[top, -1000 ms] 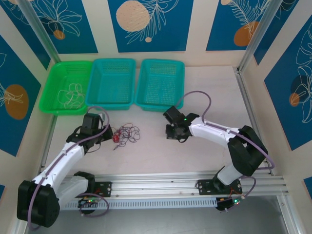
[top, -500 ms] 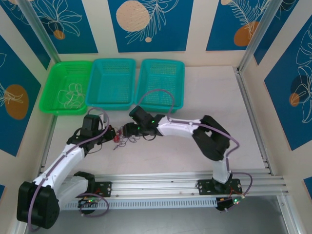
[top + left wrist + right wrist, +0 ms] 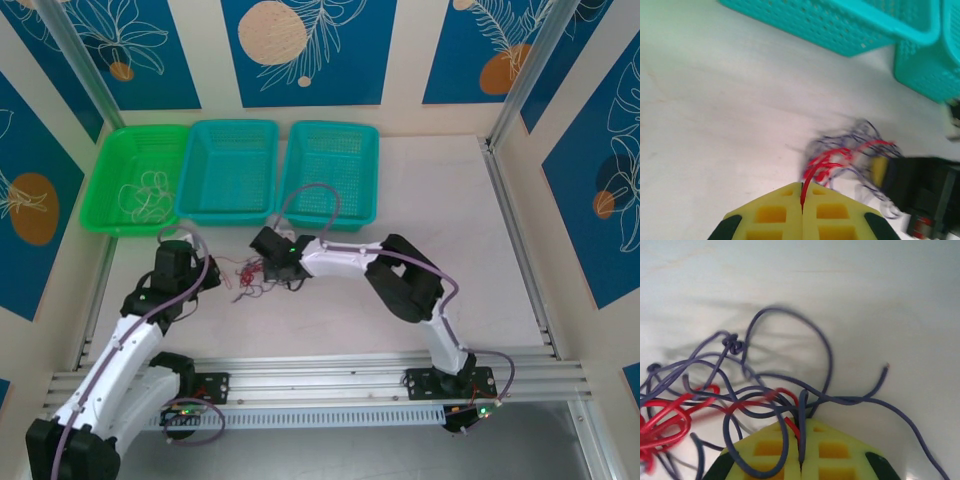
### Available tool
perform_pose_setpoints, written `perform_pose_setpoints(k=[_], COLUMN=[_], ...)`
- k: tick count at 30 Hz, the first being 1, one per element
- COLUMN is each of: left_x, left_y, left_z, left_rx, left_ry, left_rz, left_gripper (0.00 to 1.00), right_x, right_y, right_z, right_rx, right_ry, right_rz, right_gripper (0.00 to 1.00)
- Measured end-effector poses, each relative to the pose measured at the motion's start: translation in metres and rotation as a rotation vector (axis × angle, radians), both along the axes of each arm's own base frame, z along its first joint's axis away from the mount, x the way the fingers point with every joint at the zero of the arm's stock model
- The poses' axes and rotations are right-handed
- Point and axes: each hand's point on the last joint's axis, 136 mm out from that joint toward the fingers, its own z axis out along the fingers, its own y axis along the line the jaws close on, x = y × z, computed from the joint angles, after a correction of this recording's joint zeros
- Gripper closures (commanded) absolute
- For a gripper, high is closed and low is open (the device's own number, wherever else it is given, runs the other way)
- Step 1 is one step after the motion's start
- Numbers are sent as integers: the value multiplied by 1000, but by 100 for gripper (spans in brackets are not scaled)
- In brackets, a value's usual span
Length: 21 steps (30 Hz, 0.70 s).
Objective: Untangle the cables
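Cables (image 3: 246,275) lie tangled on the surface (image 3: 320,325). Your left gripper (image 3: 802,200) pinches a red strand (image 3: 815,167); your right gripper (image 3: 801,450) pinches a purple strand (image 3: 803,410).

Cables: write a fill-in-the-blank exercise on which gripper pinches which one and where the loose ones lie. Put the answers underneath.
1. The left gripper is shut on a cable whose colour is ___.
2. The right gripper is shut on a second cable, which is dark ___.
3. The whitish cables lie in the ___ basket.

Missing words: red; purple; green.
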Motion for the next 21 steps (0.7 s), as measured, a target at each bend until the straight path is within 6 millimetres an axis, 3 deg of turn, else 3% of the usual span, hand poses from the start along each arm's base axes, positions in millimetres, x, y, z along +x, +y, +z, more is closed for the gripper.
perform_pose_setpoints(k=[4,6,12,17,21], left_x=[1,-5,-11,-7,-3], left_y=[24,21,4,-26,-42], left_z=[0,-10,-21,-19,-31], left_rx=[58,47,-57,-184,-250], left_ry=[32,90,159,150,141], left_rz=[72,40,-55,-176,-244], left_gripper=[100,100,100,100,81], right_x=[-12,-19,-30,-27,-29], right_y=[-66,-88,-132,-167,-179], right_z=[1,7,49,62,61], right_rx=[-48,-15,174,280,282], right_ry=[23,24,-25,-30,-25], right_rz=[-85,-130,-251,-334,-291], right_gripper=[100,100,100,100,100])
